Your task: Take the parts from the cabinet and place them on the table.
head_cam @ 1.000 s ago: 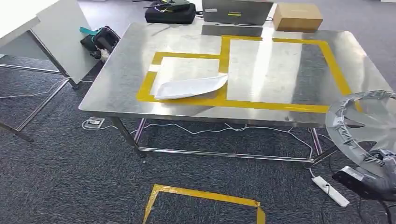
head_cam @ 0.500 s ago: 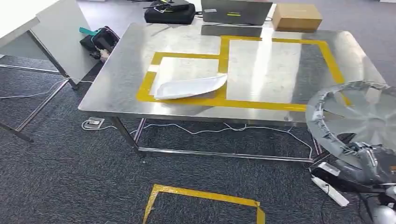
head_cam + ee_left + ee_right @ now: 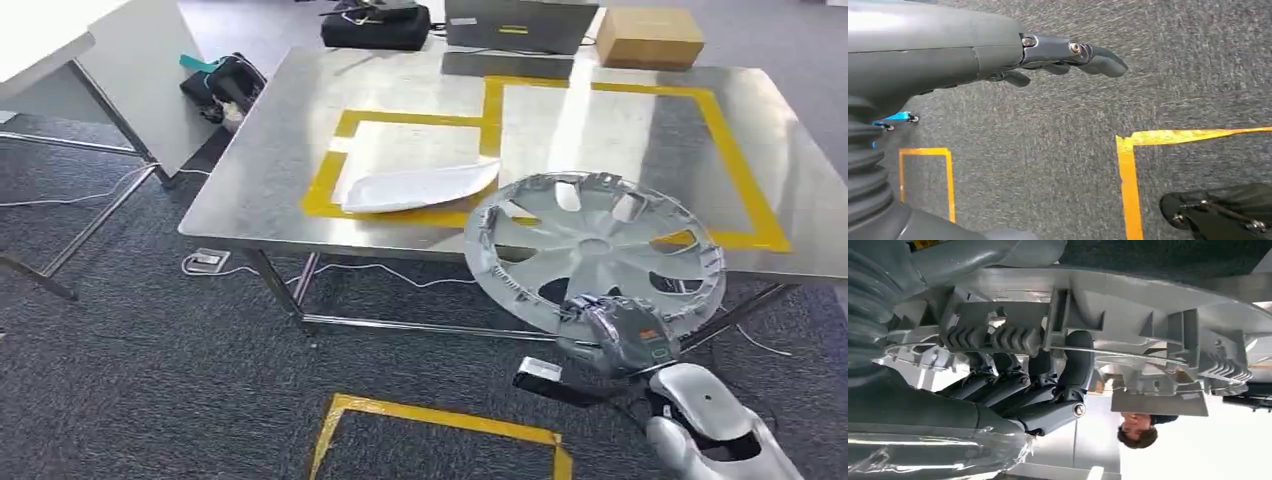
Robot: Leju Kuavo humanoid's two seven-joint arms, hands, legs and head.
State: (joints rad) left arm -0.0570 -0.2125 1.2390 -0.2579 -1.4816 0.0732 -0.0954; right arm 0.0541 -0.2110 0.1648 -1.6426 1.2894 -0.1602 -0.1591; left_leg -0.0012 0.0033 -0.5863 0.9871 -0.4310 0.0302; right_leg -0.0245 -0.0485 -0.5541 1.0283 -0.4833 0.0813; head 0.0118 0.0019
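Head view: right hand (image 3: 625, 335) grips the silver hubcap (image 3: 592, 255) at its lower rim, face tilted up toward the camera, held over the near edge of the steel tabletop (image 3: 280, 160) and overlapping the yellow tape outline (image 3: 728, 150). White curved panel (image 3: 420, 186) lies flat on the tabletop inside the smaller taped box, just beside the hubcap, apart from it. Right wrist view: fingers (image 3: 1013, 385) curl through the back ribs of the hubcap (image 3: 1128, 315), closed firmly on it. Left wrist view: left hand (image 3: 1058, 55) hangs over grey carpet (image 3: 1038, 150), fingers loosely extended, nothing held.
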